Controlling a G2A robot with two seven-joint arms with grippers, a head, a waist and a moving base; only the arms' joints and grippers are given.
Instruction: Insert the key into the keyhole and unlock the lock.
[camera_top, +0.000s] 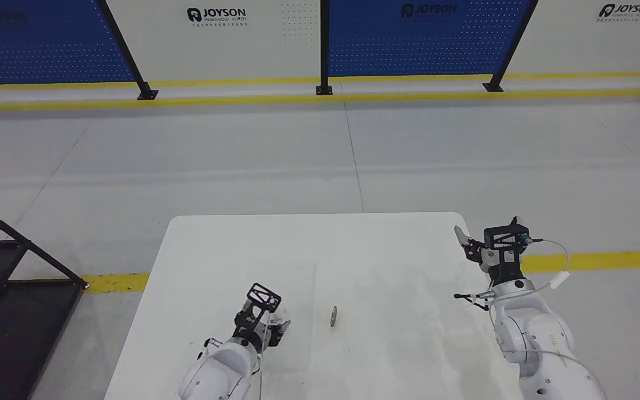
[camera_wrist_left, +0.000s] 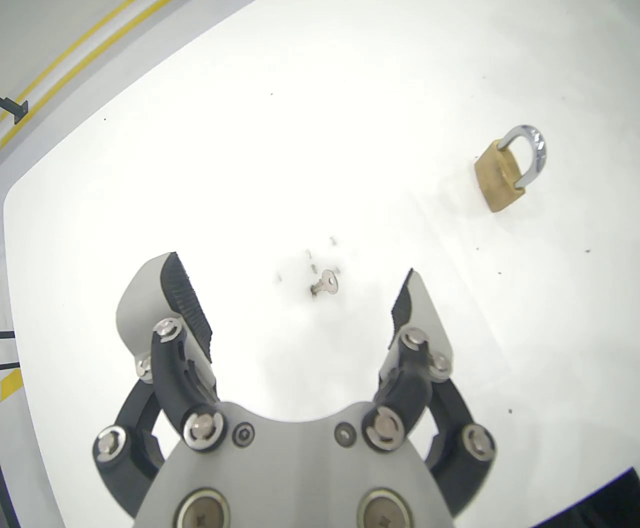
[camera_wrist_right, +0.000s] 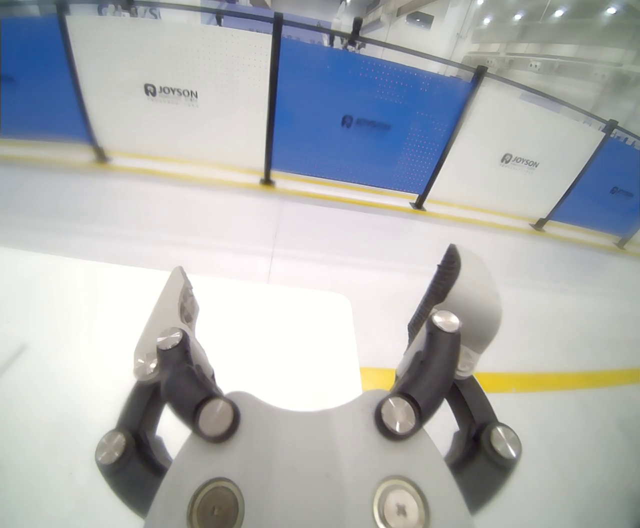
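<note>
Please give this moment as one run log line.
left hand: open, near key | right hand: open, by table corner | key: on table, apart from lock | step: key not yet grasped

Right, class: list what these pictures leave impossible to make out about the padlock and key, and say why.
1. Keyhole: left wrist view, hidden on a face of the padlock turned away.
2. Teeth of the key: left wrist view, too small.
3. Whether the shackle is locked or loose: top view, too small.

Key (camera_wrist_left: 327, 283) on table (camera_wrist_left: 300, 125) before left pincer (camera_wrist_left: 291, 268); lock (camera_wrist_left: 502, 176) apart.
</note>
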